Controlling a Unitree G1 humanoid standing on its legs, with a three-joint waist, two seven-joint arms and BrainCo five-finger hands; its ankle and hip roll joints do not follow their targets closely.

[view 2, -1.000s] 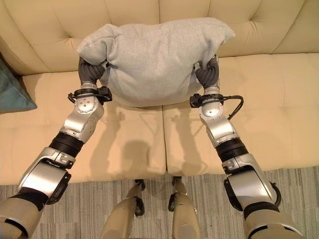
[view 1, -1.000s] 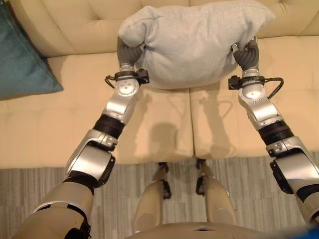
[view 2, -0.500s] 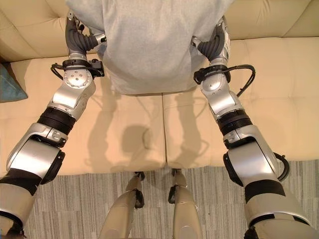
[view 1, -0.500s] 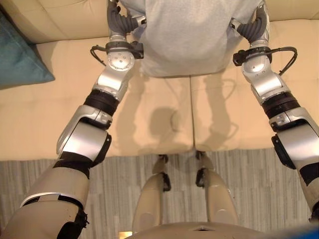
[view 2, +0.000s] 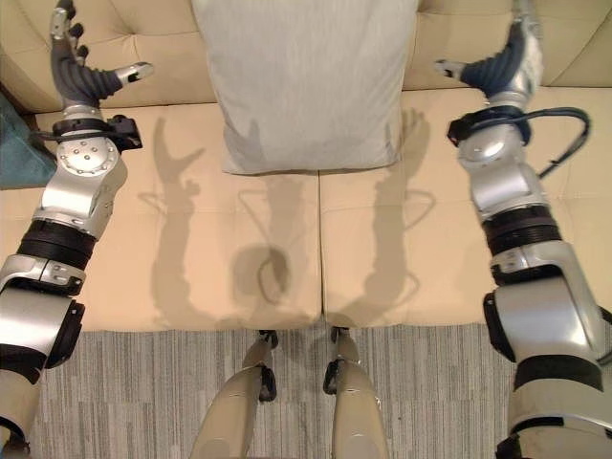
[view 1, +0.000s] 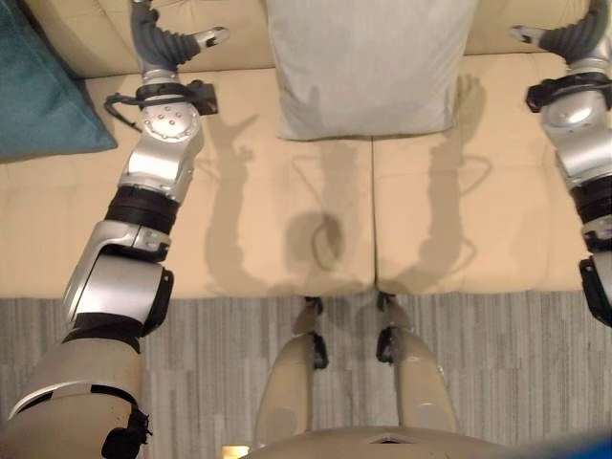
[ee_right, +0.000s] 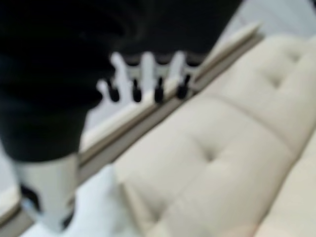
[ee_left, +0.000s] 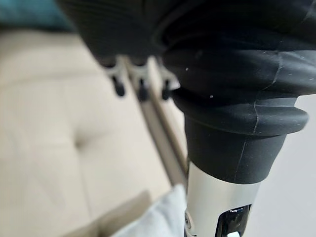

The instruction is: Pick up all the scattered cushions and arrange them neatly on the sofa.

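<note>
Grey cushion point(view 2: 308, 81) on cream sofa point(view 2: 430, 258), propped against backrest.
Left hand point(view 2: 81, 72) and right hand point(view 2: 502, 67) flank it, apart, fingers released; teal cushion point(view 1: 43, 91) at far left.

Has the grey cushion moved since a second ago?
Yes. The grey cushion went from held above the seat to leaning against the sofa backrest; the left hand and right hand are off it.

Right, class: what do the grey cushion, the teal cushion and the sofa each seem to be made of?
Grey cushion: probably a woven fabric with a matte finish; a fine ribbed texture shows on its face.
Teal cushion: likely a soft matte cloth; its weave is too small to tell.
Sofa: smooth cream upholstery, perhaps leather or an imitation; its slight sheen and tufted back suggest so.
</note>
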